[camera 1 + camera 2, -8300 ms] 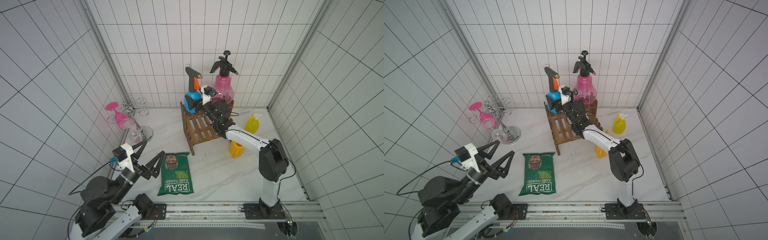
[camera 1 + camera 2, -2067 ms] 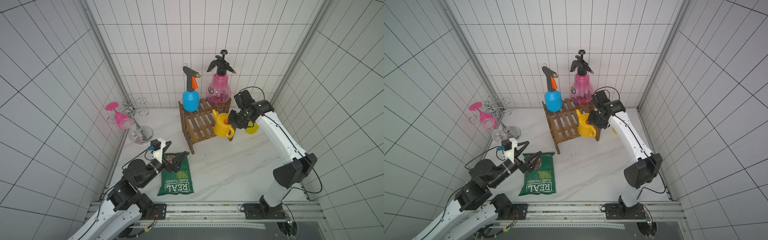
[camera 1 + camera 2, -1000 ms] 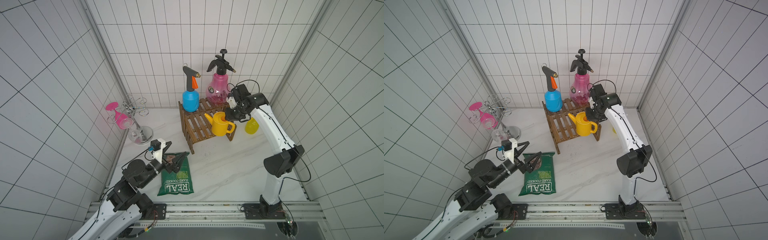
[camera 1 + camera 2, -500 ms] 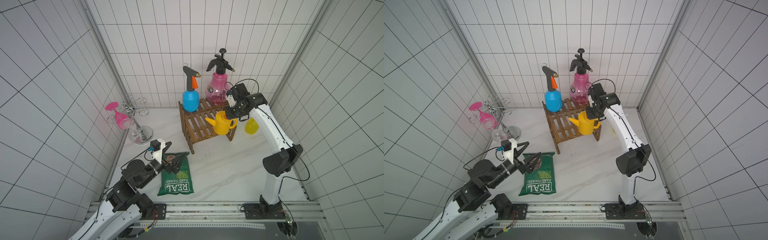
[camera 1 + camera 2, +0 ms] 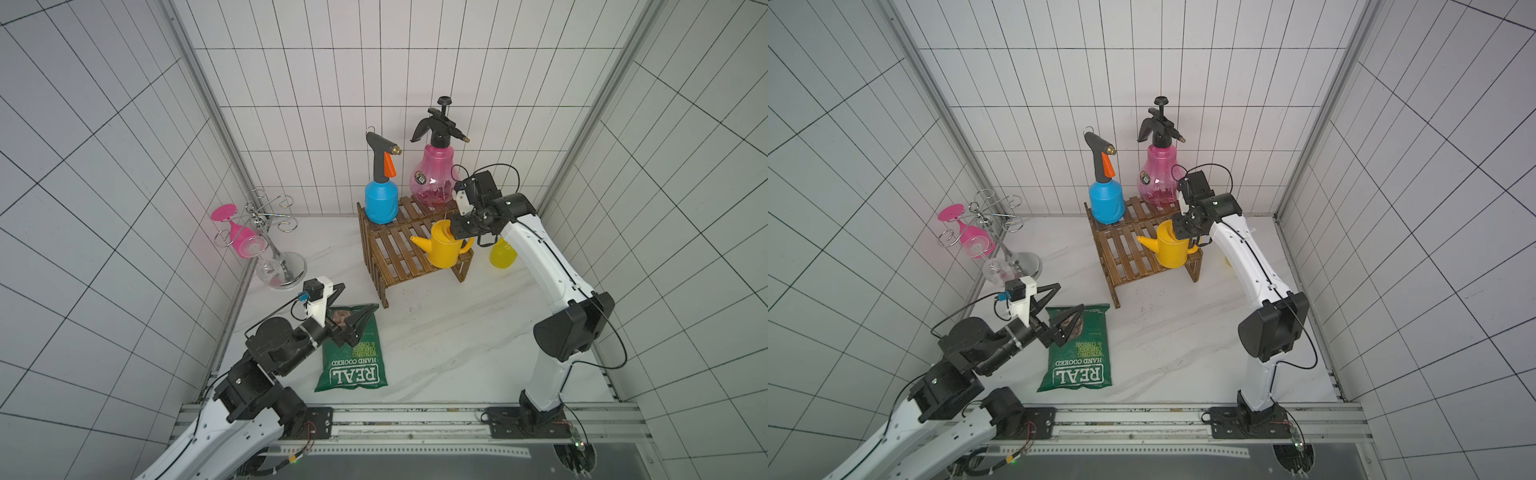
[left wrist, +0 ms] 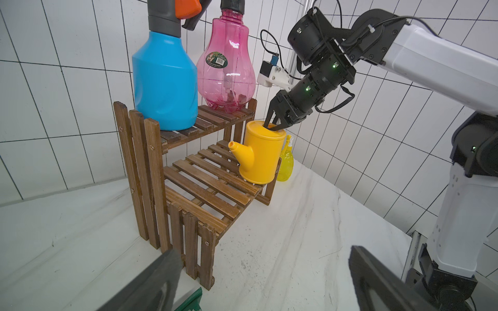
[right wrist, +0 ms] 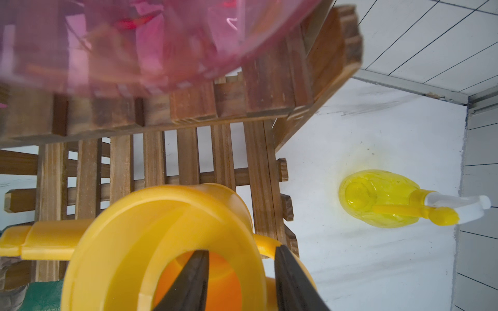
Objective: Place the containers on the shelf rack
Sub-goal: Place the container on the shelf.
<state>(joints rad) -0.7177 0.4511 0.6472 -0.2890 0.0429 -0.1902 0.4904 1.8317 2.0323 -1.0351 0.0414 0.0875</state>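
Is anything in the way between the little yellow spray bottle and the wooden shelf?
Partly. The small yellow spray bottle stands on the table beside the shelf rack, and the yellow watering can sits on the lower tier's end nearest it. Free slats lie beyond the can, so the bottle likely must go over it.

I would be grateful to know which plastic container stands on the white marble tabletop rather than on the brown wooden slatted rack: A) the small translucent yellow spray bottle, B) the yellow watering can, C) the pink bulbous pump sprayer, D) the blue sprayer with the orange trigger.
A: the small translucent yellow spray bottle stands on the white marble tabletop, beside the brown wooden slatted rack, not on it.
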